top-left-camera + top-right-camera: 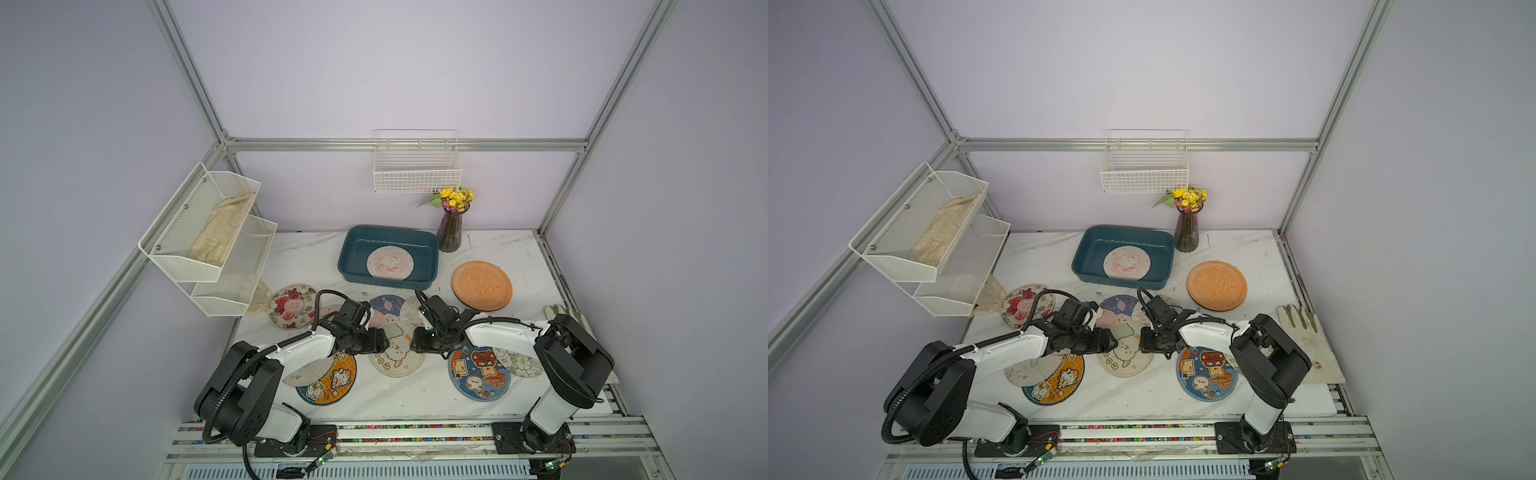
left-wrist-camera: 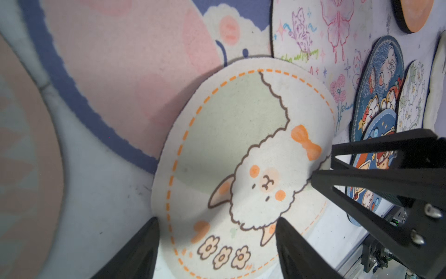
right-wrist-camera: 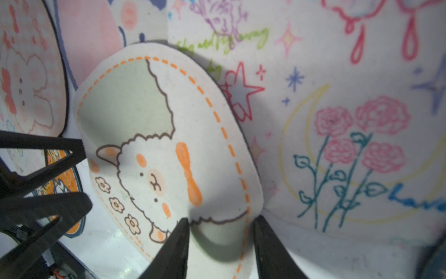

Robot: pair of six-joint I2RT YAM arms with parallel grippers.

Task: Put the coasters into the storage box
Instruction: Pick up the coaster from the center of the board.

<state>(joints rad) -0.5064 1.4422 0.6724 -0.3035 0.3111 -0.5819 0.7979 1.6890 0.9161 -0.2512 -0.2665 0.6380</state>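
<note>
- At the middle of the desk [image 1: 395, 401], the cream sheep coaster [image 1: 399, 353] [image 1: 1125, 351] lies between the two arms, its far edge overlapping the butterfly coaster [image 3: 337, 96] and the blue-rimmed pink coaster [image 2: 120, 72].
- In both wrist views the sheep coaster [image 2: 241, 145] [image 3: 169, 120] looks bowed rather than flat.
- The left pincer [image 1: 385, 344] [image 2: 217, 218] meets the coaster from the robot's left. Its fingers are spread wide, one tip at the coaster's rim and the other over its printed face.
- The right pincer [image 1: 412, 344] [image 3: 222, 218] meets it from the opposite side. Its fingers stand partway apart with the coaster's dashed rim between them, and it is unclear whether they press on it.
- Each pincer shows in the other arm's wrist view, at opposite edges of the coaster [image 2: 322, 161] [image 3: 87, 176].
- The storage box [image 1: 353, 245] [image 1: 1086, 253] sits at the back of the desk, beyond both arms and just beside the vase [image 1: 451, 232].
- One pale pink-printed coaster [image 1: 390, 262] [image 1: 1126, 262] lies inside the box, against its near wall.
- The orange coaster [image 1: 482, 286] lies on the desk, to the right of the box in both top views.
- The floral coaster [image 1: 293, 306] lies at the left in both top views, near the lower mesh shelf [image 1: 232, 270].
- The blue cartoon coaster [image 1: 478, 372] lies below the right arm, and the orange-and-blue coaster [image 1: 332, 382] below the left arm.
</note>
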